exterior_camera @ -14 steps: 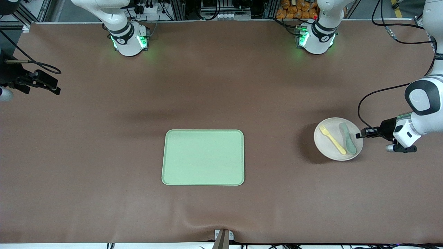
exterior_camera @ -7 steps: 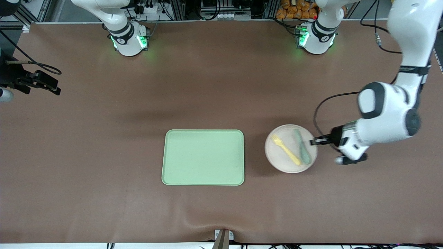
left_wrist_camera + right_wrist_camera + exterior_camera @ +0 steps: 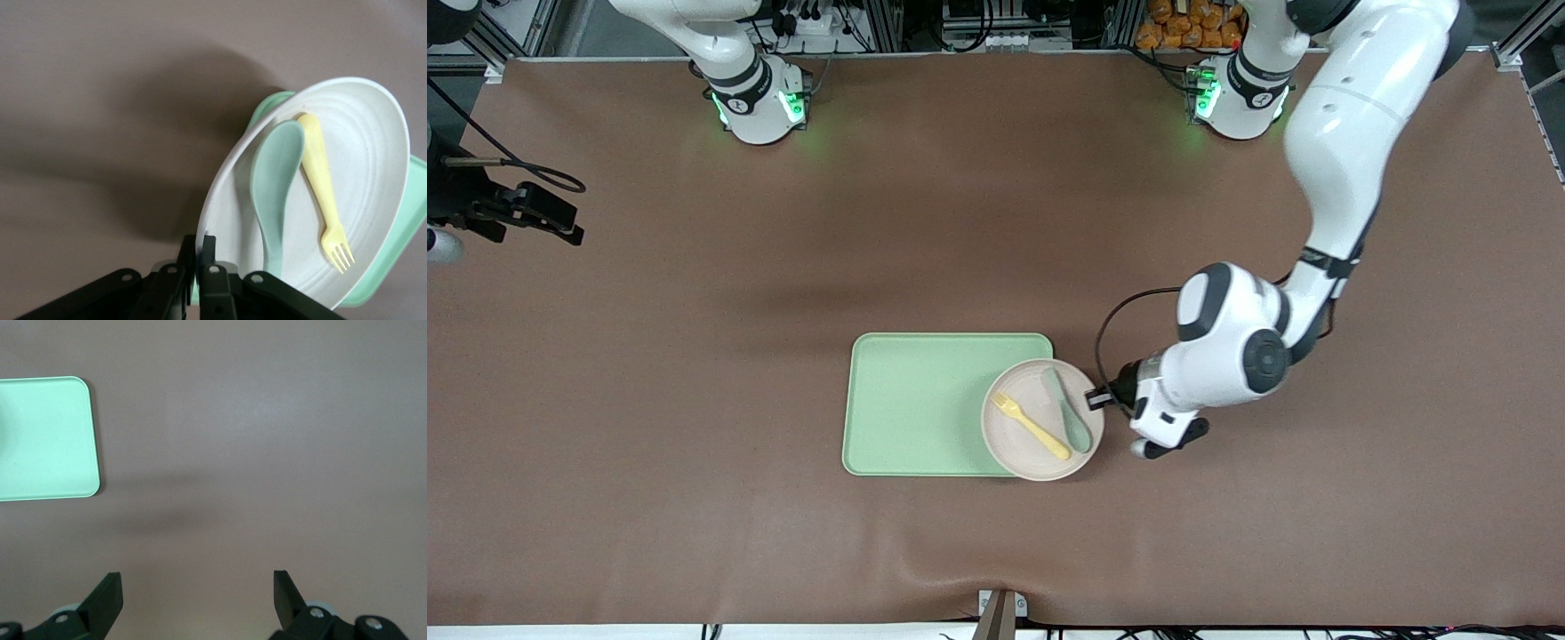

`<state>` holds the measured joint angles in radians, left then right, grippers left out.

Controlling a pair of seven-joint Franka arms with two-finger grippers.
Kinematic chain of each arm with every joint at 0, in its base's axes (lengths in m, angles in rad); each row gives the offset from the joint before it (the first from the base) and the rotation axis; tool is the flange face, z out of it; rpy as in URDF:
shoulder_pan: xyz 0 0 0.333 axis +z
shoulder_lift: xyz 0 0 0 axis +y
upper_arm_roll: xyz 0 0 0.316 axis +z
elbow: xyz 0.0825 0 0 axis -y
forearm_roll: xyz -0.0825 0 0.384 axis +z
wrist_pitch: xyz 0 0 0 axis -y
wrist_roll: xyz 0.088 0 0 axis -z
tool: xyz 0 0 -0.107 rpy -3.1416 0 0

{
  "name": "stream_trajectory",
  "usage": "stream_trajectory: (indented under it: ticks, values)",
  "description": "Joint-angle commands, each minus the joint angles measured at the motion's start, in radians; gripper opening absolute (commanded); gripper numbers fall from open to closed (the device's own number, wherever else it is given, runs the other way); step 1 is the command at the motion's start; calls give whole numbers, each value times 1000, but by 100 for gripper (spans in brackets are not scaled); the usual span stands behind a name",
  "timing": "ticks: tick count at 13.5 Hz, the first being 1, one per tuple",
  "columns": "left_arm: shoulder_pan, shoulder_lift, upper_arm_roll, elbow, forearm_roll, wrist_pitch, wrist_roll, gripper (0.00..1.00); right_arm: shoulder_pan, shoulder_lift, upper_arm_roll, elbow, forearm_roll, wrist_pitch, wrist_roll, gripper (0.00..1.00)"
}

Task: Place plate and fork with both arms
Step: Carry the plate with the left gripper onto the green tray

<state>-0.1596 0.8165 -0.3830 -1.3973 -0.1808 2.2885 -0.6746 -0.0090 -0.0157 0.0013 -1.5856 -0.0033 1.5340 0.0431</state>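
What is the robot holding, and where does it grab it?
The left gripper pinches the plate by its rim; the right gripper holds nothing.

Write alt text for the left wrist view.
The left gripper is shut on the rim of the cream plate, which carries a yellow fork and grey-green spoon, over the green tray and brown table.

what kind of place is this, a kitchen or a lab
Most likely a robotics lab, not a kitchen: two arms bolted to a brown-covered table, metal framing and cables along its edge, and only a plate and tray as props.
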Motion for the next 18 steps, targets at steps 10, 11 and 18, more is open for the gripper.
stream_trajectory:
  ticks: [10, 11, 18]
  values:
    - [-199, 113, 67, 51, 12, 200, -140, 0, 0, -1, 2, -5, 2, 6, -11, 100]
    - [-207, 115, 67, 51, 12, 201, -154, 0, 0, 0, 2, -5, 2, 6, -11, 100]
    - [-277, 122, 95, 52, 12, 238, -200, 0, -11, 36, -3, 27, 28, 3, -11, 100]
